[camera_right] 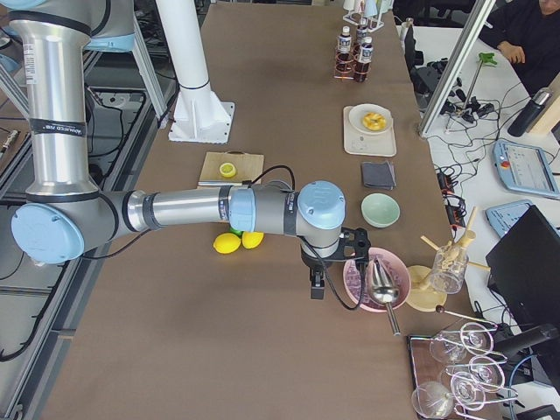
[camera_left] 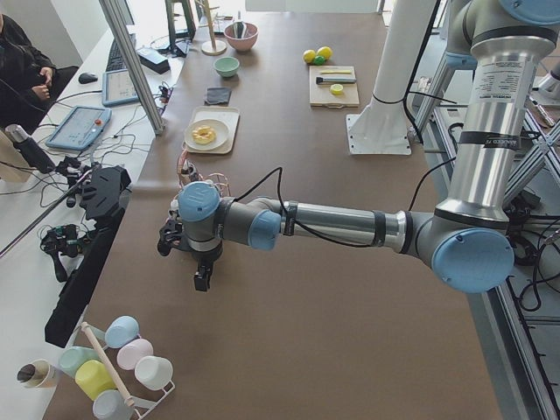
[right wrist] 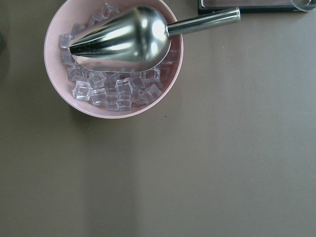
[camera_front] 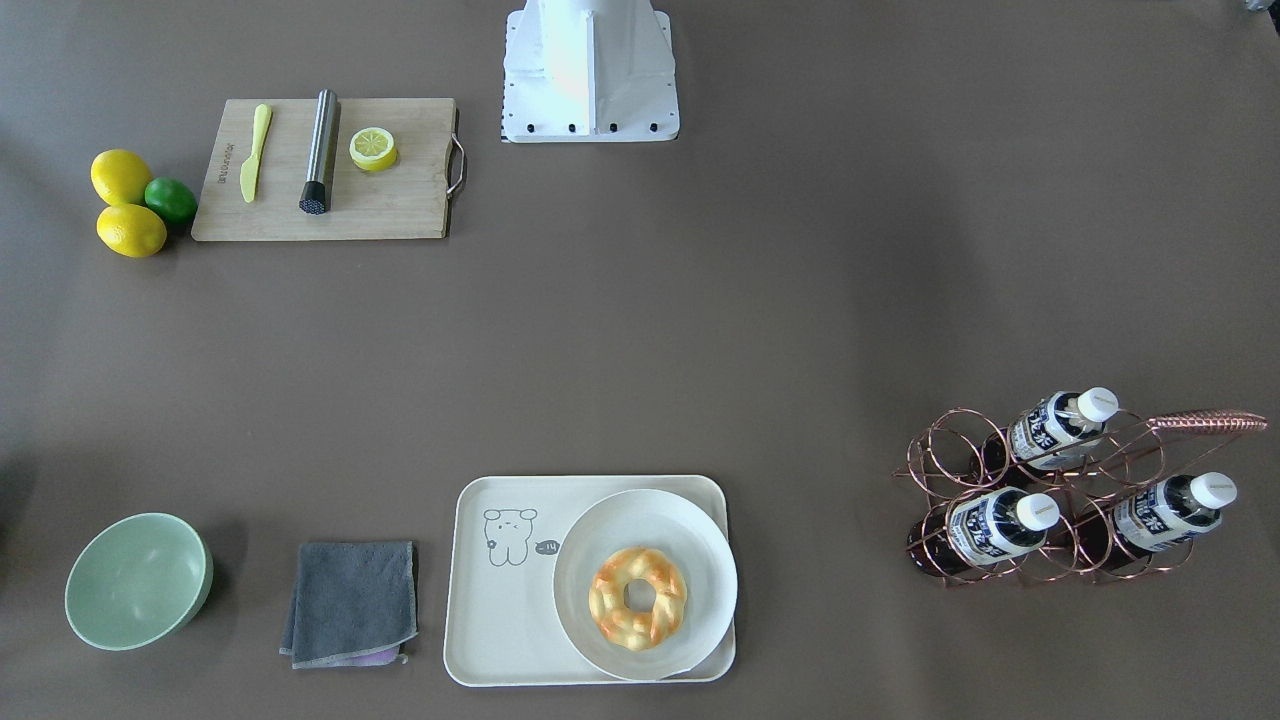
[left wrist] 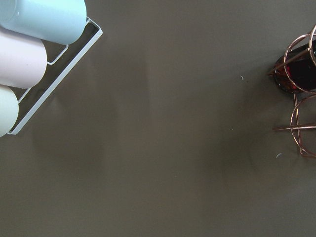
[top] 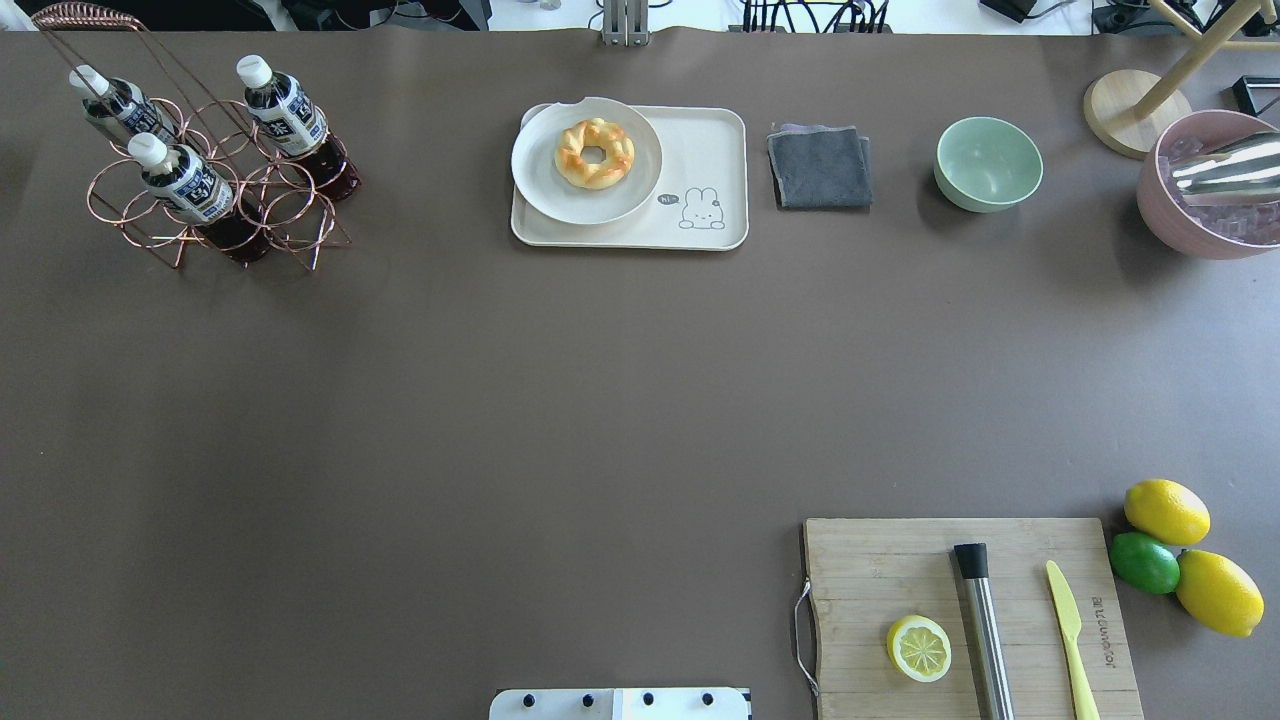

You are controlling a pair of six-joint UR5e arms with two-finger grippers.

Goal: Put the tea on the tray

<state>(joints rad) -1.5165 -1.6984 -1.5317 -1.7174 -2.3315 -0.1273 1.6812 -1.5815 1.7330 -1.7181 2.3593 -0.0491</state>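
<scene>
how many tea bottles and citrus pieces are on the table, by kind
tea bottles: 3
whole lemons: 2
limes: 1
lemon halves: 1
total: 7

The left arm [camera_left: 341, 226] reaches out with its forearm level, wrist bent, and the left claw [camera_left: 203, 278] points straight down. The right arm [camera_right: 184, 210] takes the same pose, right claw [camera_right: 317, 289] pointing down. Opening of the 2 claws: cannot be judged.
</scene>
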